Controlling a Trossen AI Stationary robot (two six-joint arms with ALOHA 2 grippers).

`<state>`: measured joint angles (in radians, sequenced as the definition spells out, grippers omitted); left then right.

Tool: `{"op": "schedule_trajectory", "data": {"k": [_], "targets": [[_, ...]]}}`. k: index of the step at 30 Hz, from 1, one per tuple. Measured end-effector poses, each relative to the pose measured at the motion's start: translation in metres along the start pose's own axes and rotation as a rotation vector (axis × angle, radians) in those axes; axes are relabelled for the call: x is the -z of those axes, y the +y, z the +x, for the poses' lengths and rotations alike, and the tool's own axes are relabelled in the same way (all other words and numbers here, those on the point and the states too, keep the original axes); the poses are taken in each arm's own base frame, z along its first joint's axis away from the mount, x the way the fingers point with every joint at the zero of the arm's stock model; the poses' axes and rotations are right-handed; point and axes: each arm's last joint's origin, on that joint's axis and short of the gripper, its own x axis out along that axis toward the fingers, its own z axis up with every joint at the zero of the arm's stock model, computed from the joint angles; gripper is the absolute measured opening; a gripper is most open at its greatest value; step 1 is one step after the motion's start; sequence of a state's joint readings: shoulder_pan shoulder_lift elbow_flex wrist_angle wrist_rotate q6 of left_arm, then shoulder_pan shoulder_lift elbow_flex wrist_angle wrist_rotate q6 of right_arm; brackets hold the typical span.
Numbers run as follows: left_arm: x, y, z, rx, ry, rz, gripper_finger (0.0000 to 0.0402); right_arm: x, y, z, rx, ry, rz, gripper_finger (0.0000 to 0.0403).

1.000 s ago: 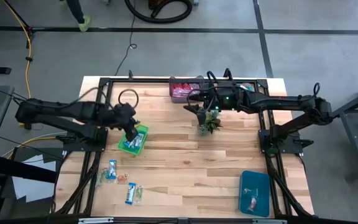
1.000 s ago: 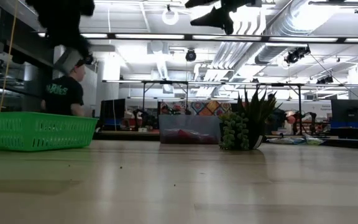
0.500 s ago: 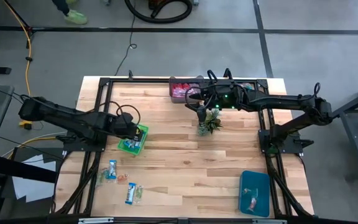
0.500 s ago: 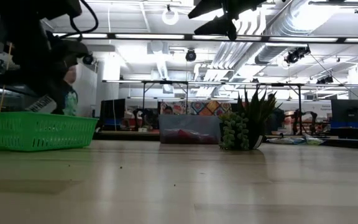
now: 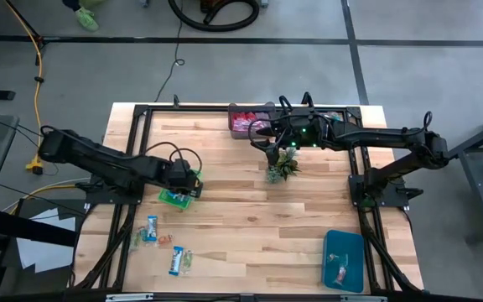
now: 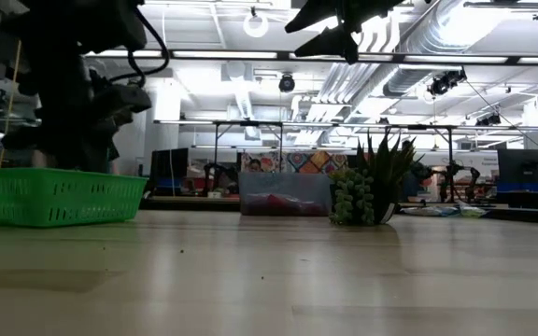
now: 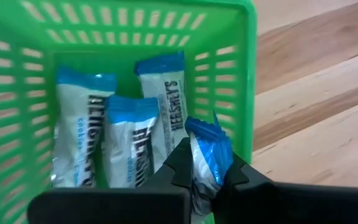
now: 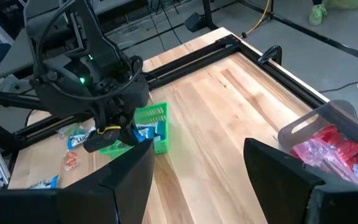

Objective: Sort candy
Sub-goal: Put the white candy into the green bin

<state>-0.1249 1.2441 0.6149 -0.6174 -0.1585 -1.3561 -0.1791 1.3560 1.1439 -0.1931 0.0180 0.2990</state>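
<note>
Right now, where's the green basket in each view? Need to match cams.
High: green basket left of centre, partly under the left claw.
Low: far left, on the tabletop.
Left wrist: fills the frame, blue-and-white candy inside; the claw is shut on one.
Right wrist: left of centre, behind the left arm.
Shared landmark: that left claw hanging at the basket.

The high view looks straight down on the whole pale wooden plank counter (image 5: 250, 218). The low view sits at counter level, facing the room. The left wrist view peers close into the green slotted plastic basket (image 7: 244, 74), which the right wrist view shows from farther off.
</note>
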Motion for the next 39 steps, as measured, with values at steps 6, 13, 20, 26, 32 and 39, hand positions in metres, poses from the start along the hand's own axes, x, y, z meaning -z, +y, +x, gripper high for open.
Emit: {"op": "schedule_trajectory", "data": {"k": [6, 13, 20, 26, 32, 39], "targets": [[0.0, -0.001, 0.003, -0.006, 0.001, 0.05, 0.0037, 0.001, 0.0, 0.0, 0.002, 0.006, 0.015, 0.0244], [0.001, -0.001, 0.001, 0.014, 0.023, 0.082, 0.011, 0.001, 0.0, 0.0, 0.002, 0.006, 0.015, 0.0244], [-0.002, 0.001, -0.019, 0.114, 0.008, 0.118, 0.0174, 0.001, 0.0, 0.0, 0.005, 0.005, 0.01, 0.0244], [-0.012, 0.013, -0.049, 0.239, -0.058, 0.063, 0.0194, 0.001, 0.0, 0.0, 0.005, 0.006, 0.007, 0.0244], [-0.032, 0.01, -0.098, 0.533, -0.453, 0.099, 0.0195, 0.001, 0.0, 0.0, 0.004, 0.005, 0.059, 0.0244], [-0.063, -0.015, -0.151, 0.877, -1.028, 0.26, 0.0195, -0.002, 0.001, -0.005, -0.035, -0.002, 0.107, 0.0244]]}}
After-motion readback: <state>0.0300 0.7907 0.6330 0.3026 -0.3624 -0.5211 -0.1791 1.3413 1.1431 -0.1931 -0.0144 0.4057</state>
